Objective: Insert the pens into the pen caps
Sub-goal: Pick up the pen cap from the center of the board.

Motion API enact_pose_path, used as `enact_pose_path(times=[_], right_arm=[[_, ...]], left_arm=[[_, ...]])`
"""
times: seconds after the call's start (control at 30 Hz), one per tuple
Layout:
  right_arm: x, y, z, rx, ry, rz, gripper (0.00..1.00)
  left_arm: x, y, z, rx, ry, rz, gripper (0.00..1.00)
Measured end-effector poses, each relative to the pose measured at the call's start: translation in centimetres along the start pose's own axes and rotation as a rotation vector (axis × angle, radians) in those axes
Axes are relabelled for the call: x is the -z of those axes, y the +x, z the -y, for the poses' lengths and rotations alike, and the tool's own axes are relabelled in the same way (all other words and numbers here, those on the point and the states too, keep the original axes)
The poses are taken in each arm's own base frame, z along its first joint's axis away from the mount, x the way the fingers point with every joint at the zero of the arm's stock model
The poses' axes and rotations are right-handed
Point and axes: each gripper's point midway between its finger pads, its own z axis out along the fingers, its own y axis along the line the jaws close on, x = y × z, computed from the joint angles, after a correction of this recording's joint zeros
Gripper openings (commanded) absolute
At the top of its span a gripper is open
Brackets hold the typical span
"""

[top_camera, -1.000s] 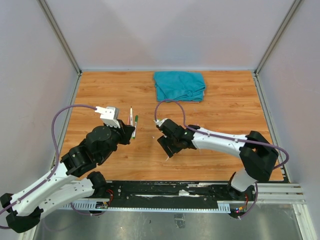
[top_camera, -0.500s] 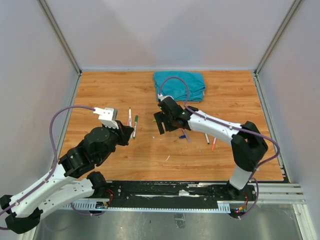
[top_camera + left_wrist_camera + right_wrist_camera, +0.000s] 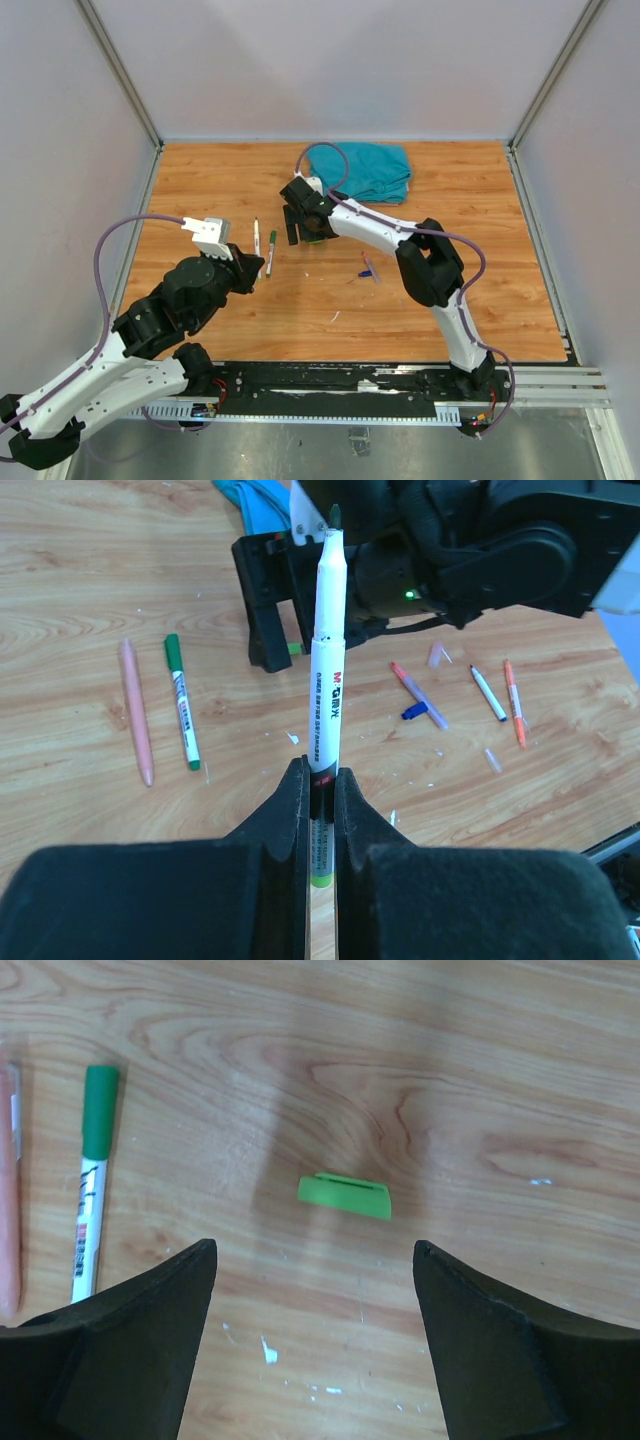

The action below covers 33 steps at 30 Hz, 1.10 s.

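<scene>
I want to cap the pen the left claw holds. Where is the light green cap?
In the right wrist view, the light green cap lies on the wooden table beneath the open right claw, just right of a green-capped pen.

Bare tabletop (image 3: 500, 1080) surrounds the green cap (image 3: 344, 1197); a pen (image 3: 92, 1180) lies near.
</scene>
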Motion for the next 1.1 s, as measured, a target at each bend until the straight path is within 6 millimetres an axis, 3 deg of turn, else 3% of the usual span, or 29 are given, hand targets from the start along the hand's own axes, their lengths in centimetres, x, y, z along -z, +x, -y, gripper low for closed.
enact_pose_path(times=[0.17, 0.63, 1.1], right_arm=[[-2.0, 0.5, 0.1, -0.011, 0.034, -0.044, 0.79], [-2.7, 0.1, 2.8, -0.103, 0.083, -0.078, 0.74], [-4.0, 0.6, 2.0, -0.103, 0.069, -0.119, 0.69]], left_arm=[[0.1, 0.1, -0.1, -0.001, -0.001, -0.002, 0.01], [0.1, 0.0, -0.1, 0.0, 0.0, -0.001, 0.0], [0.1, 0.1, 0.0, -0.001, 0.003, -0.003, 0.01]])
